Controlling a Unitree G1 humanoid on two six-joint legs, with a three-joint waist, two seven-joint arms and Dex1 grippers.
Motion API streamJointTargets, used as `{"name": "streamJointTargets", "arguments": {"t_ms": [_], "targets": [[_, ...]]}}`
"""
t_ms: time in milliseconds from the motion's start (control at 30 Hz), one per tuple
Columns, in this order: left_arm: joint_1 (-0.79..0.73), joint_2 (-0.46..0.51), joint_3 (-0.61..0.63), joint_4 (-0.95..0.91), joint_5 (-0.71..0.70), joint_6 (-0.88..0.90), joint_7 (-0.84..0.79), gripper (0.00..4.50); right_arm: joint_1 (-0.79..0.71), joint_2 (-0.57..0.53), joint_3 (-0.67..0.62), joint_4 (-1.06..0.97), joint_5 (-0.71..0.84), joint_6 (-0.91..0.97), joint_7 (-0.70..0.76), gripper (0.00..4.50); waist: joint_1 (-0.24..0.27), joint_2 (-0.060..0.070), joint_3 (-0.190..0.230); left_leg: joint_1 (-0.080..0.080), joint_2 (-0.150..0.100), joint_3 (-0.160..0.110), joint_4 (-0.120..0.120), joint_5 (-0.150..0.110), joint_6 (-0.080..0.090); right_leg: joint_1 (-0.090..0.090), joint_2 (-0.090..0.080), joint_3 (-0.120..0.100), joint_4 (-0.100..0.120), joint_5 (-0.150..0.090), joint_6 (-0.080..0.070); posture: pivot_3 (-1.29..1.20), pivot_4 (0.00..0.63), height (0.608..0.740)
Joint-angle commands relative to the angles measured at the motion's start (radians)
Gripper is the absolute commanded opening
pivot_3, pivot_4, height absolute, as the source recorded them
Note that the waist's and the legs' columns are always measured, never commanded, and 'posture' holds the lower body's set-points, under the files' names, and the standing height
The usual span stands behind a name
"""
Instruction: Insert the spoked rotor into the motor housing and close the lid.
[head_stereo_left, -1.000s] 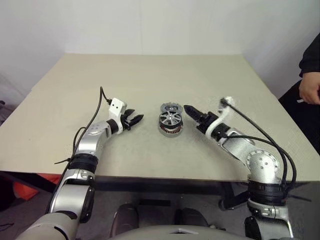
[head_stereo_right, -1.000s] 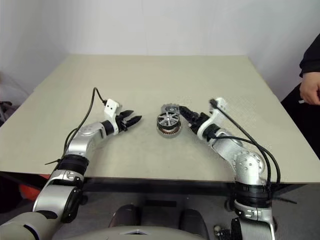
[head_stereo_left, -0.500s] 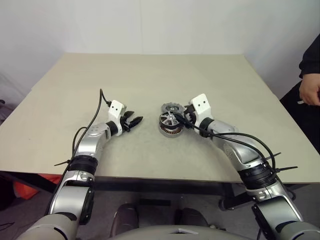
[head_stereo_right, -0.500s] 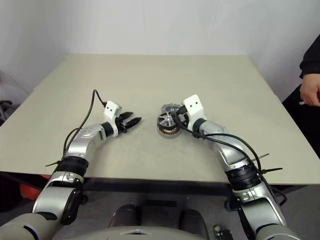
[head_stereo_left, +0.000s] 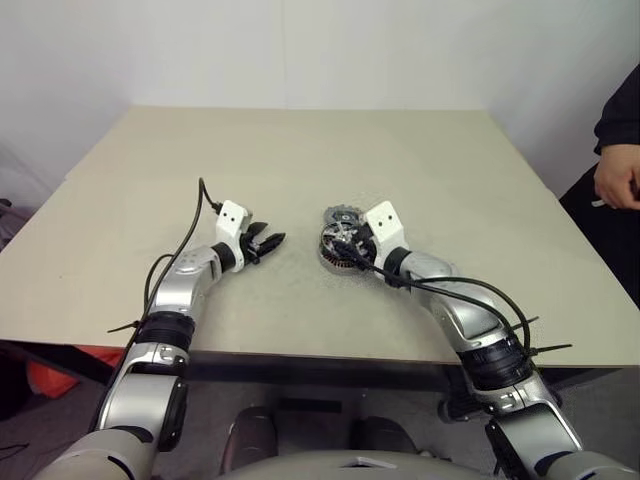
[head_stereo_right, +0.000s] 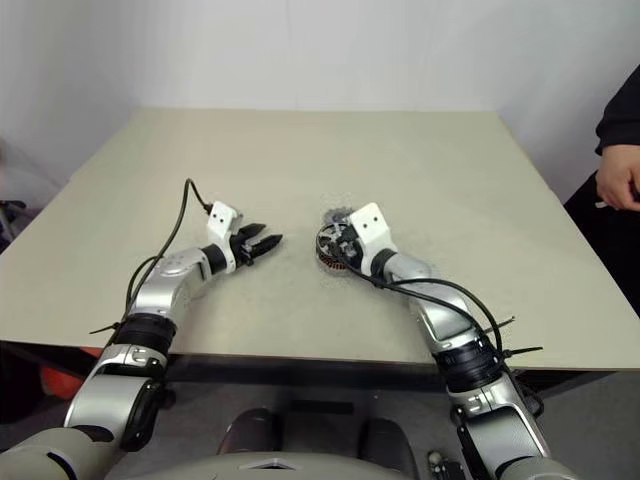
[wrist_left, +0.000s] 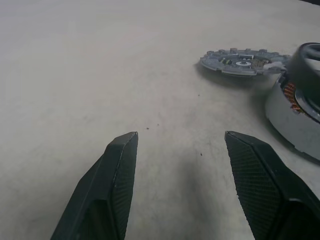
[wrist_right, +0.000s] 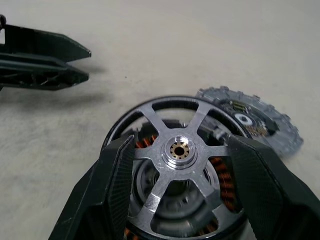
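Note:
The spoked rotor (wrist_right: 159, 182), with a dark rim and silver spokes, rests on the motor housing (wrist_left: 290, 117), and copper windings show through the spokes. I cannot tell how deep it sits. The lid (wrist_right: 255, 122), a grey notched disc, lies flat on the table just behind them. My right gripper (head_stereo_left: 345, 244) is open, one finger (wrist_right: 115, 185) on each side of the rotor's rim; contact is unclear. My left gripper (wrist_left: 180, 135) is open and empty, hovering low over the table a short way left of the housing.
The beige table (head_stereo_left: 300, 150) stretches wide around the parts. A person stands past the table's right edge, with a hand (head_stereo_left: 612, 182) and a dark sleeve in sight.
My right arm swung in to the left, rolled its wrist and sank, bringing its open fingers from beside the housing to either side of the rotor. The left arm kept still.

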Motion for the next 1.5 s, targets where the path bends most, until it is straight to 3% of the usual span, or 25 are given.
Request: {"name": "streamJointTargets", "arguments": {"t_ms": [33, 500, 733, 933, 1033, 1300, 1500], "targets": [[-0.022, 0.011, 0.009, -0.021, -0.004, -0.01, 0.002, 2.94, 0.021, -0.006, -0.023, -0.075, -0.009, 0.027, 0.009, 3.01, -0.001, 0.0, 0.0, 0.0, 0.0, 0.0, 0.0, 0.0, 0.0, 0.0, 0.0, 0.0, 0.0, 0.0, 0.0, 0.0, 0.0, 0.74], [-0.03, 0.008, 0.005, -0.002, 0.002, -0.017, 0.002, 2.94, -0.008, 0.04, -0.08, -0.123, -0.005, 0.043, 0.018, 3.01, -0.001, 0.0, 0.0, 0.001, 0.0, 0.0, 0.0, 0.0, -0.001, 0.001, 0.0, 0.0, 0.0, 0.0, 0.0, 0.0, 0.0, 0.74], [-0.029, 0.01, 0.005, -0.004, 0.003, -0.017, 0.003, 2.94, -0.079, 0.081, -0.079, 0.026, -0.033, 0.001, 0.031, 3.01, -0.002, 0.0, 0.0, 0.001, 0.0, 0.0, 0.0, 0.0, -0.001, 0.001, 0.0, 0.0, 0.001, 0.0, 0.0, 0.0, 0.0, 0.74], [-0.02, 0.011, 0.006, -0.016, 0.003, -0.013, 0.007, 2.94, -0.054, 0.143, -0.054, 0.216, -0.082, -0.052, 0.025, 3.01, -0.002, 0.0, 0.0, 0.001, 0.0, 0.0, 0.0, 0.0, 0.0, 0.0, 0.0, 0.0, 0.001, 0.0, 0.0, 0.0, 0.0, 0.74], [-0.016, 0.013, 0.008, -0.023, 0.002, -0.009, 0.009, 2.94, -0.049, 0.14, -0.058, 0.201, -0.09, -0.048, 0.034, 3.01, -0.002, 0.0, 0.0, 0.002, 0.0, 0.0, 0.0, 0.0, 0.0, 0.001, 0.0, 0.0, 0.001, 0.0, 0.0, 0.0, 0.0, 0.74], [-0.019, 0.011, 0.008, -0.007, 0.002, -0.019, 0.015, 2.94, -0.079, 0.057, -0.13, 0.014, -0.04, -0.091, 0.138, 3.01, -0.001, 0.0, 0.0, 0.002, 0.0, 0.0, 0.0, 0.0, -0.001, 0.002, 0.0, 0.0, 0.001, 0.0, 0.0, 0.0, 0.0, 0.74], [-0.033, -0.011, 0.004, 0.009, 0.002, -0.031, 0.019, 2.94, -0.176, -0.205, -0.03, 0.028, -0.15, -0.284, 0.419, 3.01, 0.001, -0.001, 0.0, 0.002, 0.0, 0.0, 0.001, 0.0, 0.0, 0.002, -0.001, 0.0, 0.001, 0.0, 0.0, 0.0, 0.0, 0.74]]}}
